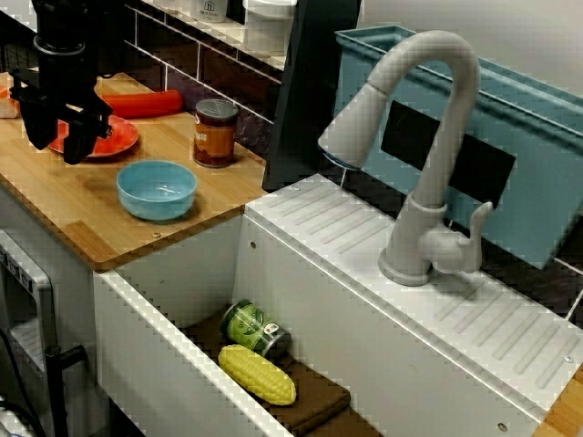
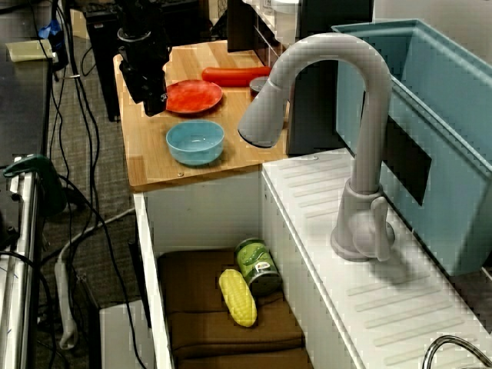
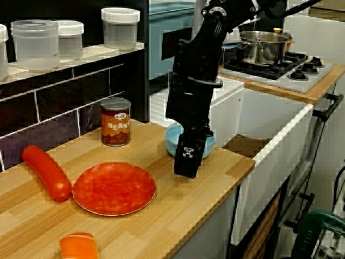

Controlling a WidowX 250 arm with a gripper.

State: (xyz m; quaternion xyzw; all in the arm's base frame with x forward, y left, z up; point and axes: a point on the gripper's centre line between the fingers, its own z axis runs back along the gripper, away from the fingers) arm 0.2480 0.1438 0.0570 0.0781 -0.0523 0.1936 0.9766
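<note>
The hand holds nothing. Its fingers seem spread and point down just beside the flat, glossy red plate, which lies bare on the wooden bench. Nothing is lifted yet. Beside the plate lies a smooth red sausage. Near the plate stand a labelled can and a round blue bowl.

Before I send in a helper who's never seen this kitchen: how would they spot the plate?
Find the wooden counter beside the sink. The plate lies there, next to the long red sausage, near the gripper. It alone is a flat orange-red disc; the bowl is blue, the can upright.
</note>
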